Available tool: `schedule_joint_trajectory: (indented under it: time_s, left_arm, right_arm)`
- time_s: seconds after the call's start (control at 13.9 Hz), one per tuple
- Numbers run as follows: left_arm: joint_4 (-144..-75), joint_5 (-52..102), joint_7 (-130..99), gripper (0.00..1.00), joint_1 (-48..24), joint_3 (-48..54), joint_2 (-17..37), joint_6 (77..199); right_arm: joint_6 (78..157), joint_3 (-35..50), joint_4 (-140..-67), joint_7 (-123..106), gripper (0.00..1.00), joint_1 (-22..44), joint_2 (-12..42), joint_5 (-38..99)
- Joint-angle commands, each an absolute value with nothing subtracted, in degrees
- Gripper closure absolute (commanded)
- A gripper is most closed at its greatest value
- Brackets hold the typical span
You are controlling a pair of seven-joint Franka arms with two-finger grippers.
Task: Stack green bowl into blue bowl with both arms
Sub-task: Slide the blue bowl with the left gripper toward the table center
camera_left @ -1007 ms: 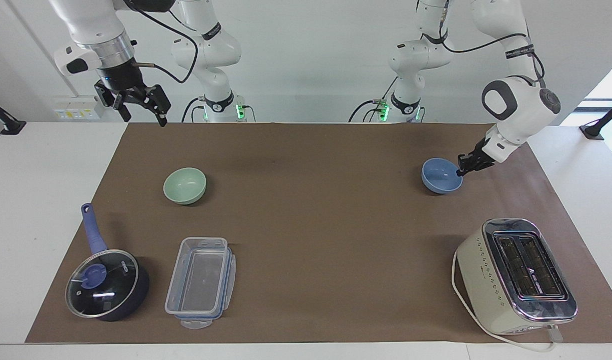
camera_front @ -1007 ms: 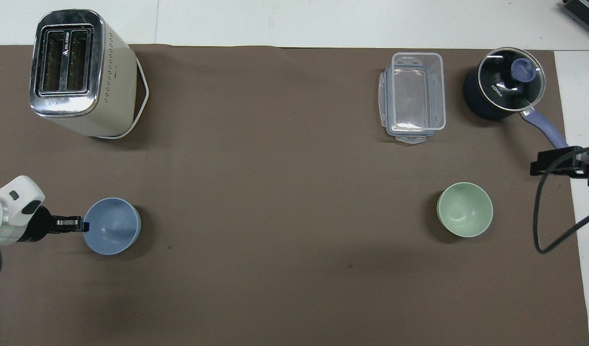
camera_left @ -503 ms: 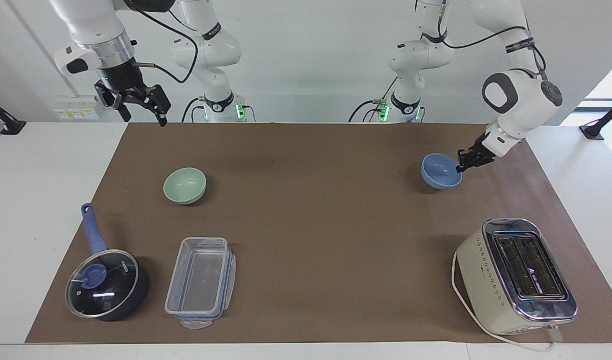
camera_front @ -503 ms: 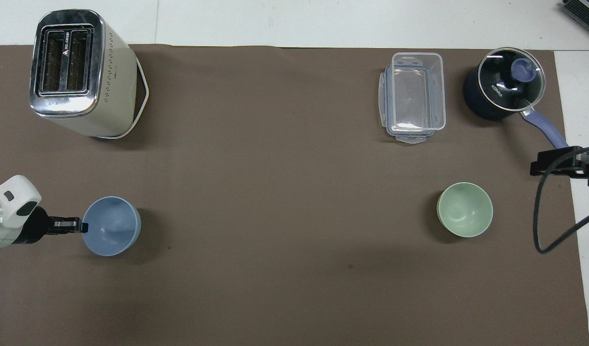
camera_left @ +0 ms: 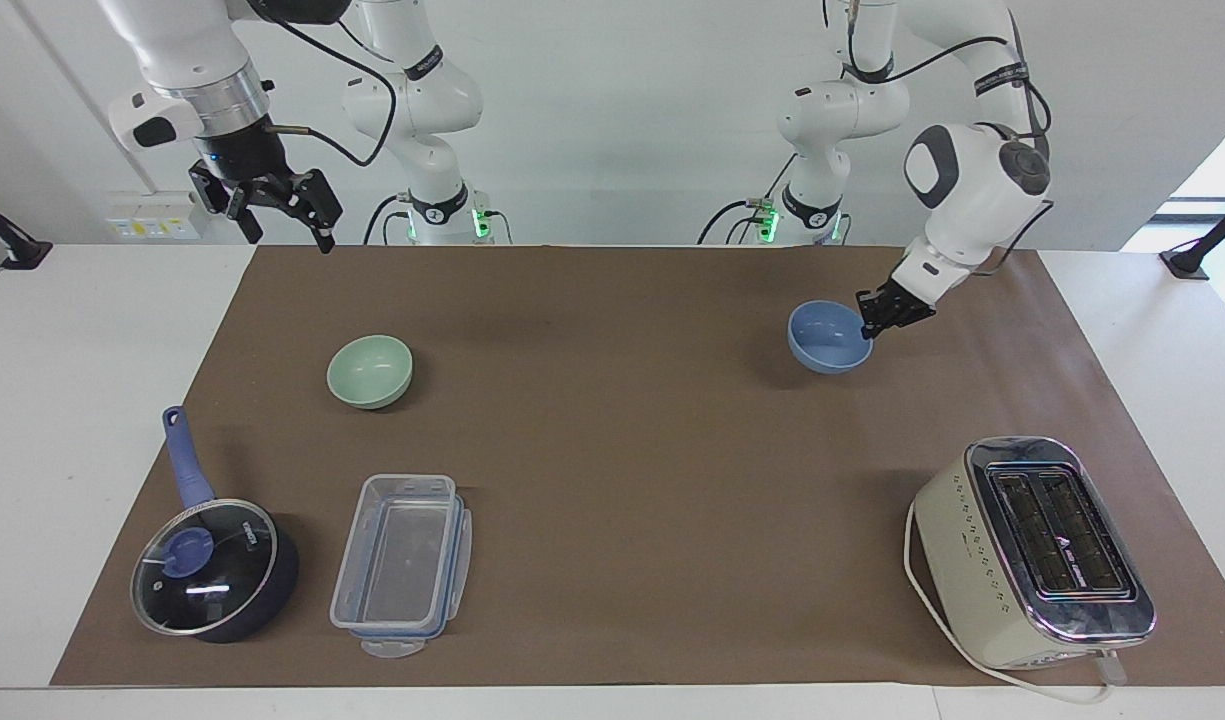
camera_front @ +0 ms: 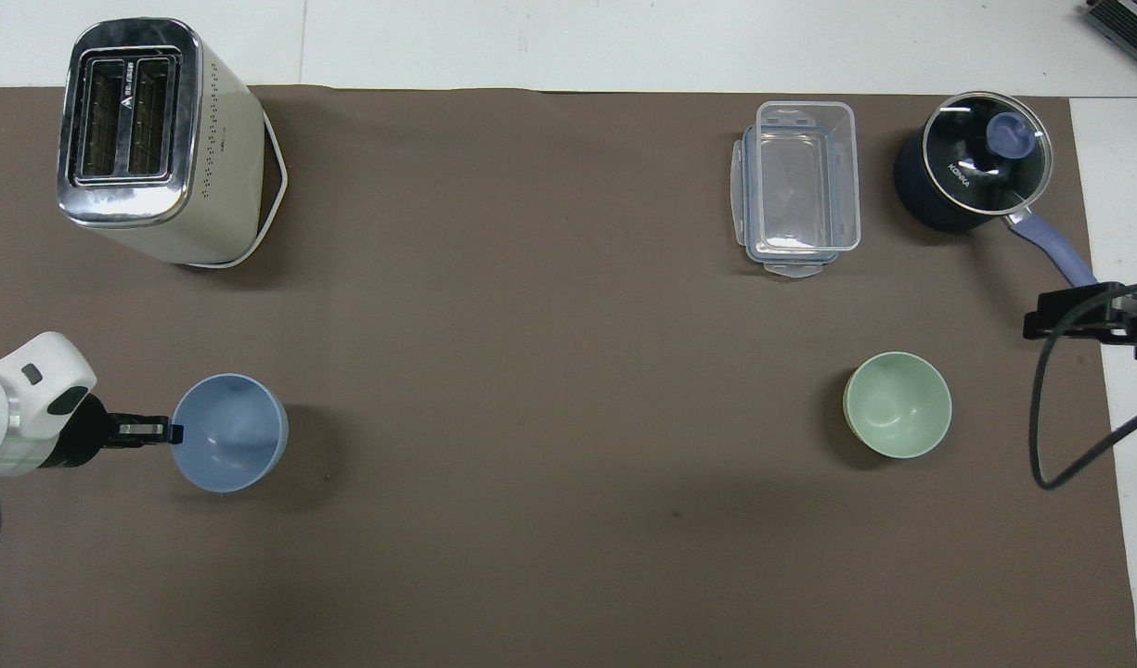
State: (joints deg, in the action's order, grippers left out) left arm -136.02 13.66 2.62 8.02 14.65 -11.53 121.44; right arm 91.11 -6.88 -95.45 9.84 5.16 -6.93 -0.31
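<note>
Blue bowl (camera_left: 829,338) pinched at its rim by left gripper (camera_left: 869,327), fingers pressed together on the rim's edge toward the left arm's end of the table. Bowl upright, lifted clear of the brown mat (camera_left: 612,450), a soft shadow lying on the mat under and beside it. Left arm reaching in low, wrist angled down toward the bowl.

Green bowl (camera_left: 369,371) resting upright on the mat toward the right arm's end, well apart from the blue bowl, untouched. Not yet stacked.

Right gripper (camera_left: 282,205) raised high over the mat's corner at the right arm's end, fingers spread wide, holding nothing. Right arm waiting.

Elsewhere on the mat: cream toaster (camera_left: 1035,551) with chrome top at the left arm's end, farther from the robots than the blue bowl, white cord looped beside it. Clear plastic container (camera_left: 402,562), open, farther from the robots than the green bowl. Dark blue saucepan (camera_left: 215,565) with glass lid just beside the container, nearer the mat's edge at the right arm's end, handle pointing toward the robots.
</note>
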Motion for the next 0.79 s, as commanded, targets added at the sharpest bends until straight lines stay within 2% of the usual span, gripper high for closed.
schedule_joint_trajectory:
  time_s: [0.0, 0.29, 0.5, 0.72]
  left_arm:
    - [-135.97, 13.62, -6.56, 1.00, 3.72, 18.62, -12.04, 122.69]
    - [-135.97, 13.62, -24.31, 1.00, -10.43, 18.90, -9.50, 129.89]
    - [-133.78, 13.62, -32.32, 1.00, -16.85, 18.90, -4.94, 134.73]
    - [-129.83, 10.91, -37.60, 1.00, -20.29, 18.90, 0.68, 136.93]
  right_arm:
    - [91.14, -7.03, -95.62, 8.44, 0.00, 4.92, -7.29, 0.88]
    - [91.14, -7.12, -95.62, 8.44, 0.00, 4.92, -7.38, 0.88]
    - [91.14, -7.03, -95.62, 8.44, 0.00, 4.92, -7.30, 0.88]
    - [91.14, -7.03, -95.62, 8.44, 0.00, 4.92, -7.30, 0.88]
